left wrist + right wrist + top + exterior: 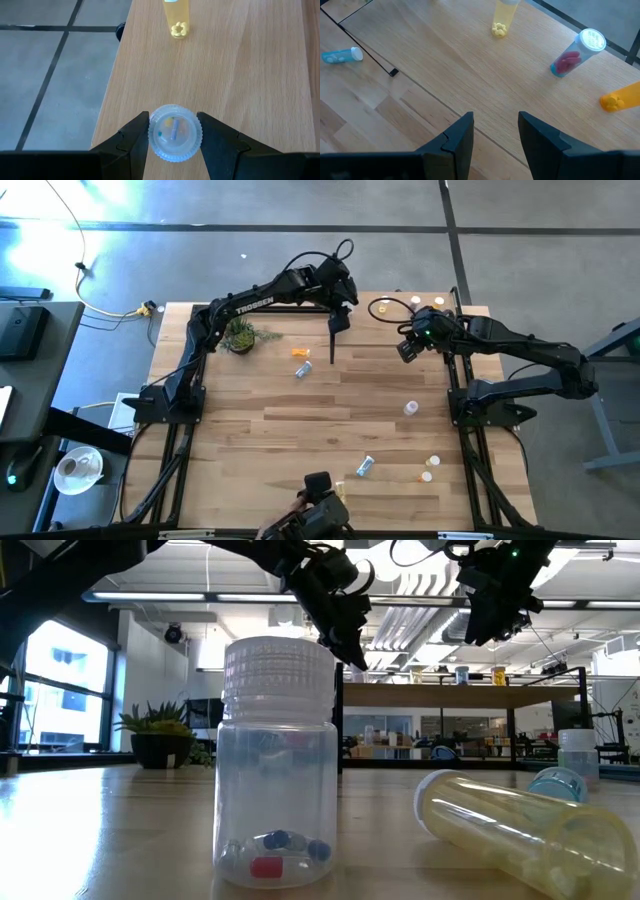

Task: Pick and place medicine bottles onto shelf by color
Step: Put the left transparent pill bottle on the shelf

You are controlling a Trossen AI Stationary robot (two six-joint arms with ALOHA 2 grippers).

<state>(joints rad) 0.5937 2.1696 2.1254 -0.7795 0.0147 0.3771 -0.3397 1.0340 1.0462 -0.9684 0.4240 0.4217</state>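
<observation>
pale wood shelf (400, 315) sits at the twelve-to-one o'clock end of the bench (250, 430) in the high view, and both arms are up there. left pincer (173, 134) hangs over the shelf's edge with its fingers (131, 142) closed in against a clear bottle (175, 133), seen cap-on, with coloured pills inside; it appears gripped and held above the board rather than standing on it, though contact with the shelf cannot be told. a yellow bottle (177, 17) already stands further along the shelf.

right pincer (495, 131) hovers over the shelf towards two o'clock, its fingers parted and holding nothing. below it the right wrist view shows the same yellow one, a bluish-tinted bottle with red pills (575, 54) and an orange bottle (622, 97) on the shelf, so sorting has begun.

plenty is left, i judge. on the bench the high view shows an orange bottle lying (301, 353) and a pale one (302, 369) near eleven o'clock of centre, a white-capped bottle (410, 408) towards three o'clock, a pale blue one lying (365, 466) and two small ones (430, 468) around five o'clock. the potted plant (240, 335) stands at ten o'clock. the low view has a clear bottle (277, 765) upright and a yellowish one (520, 825) on its side close to the lens.

roughly a third in, by my reckoning.
</observation>
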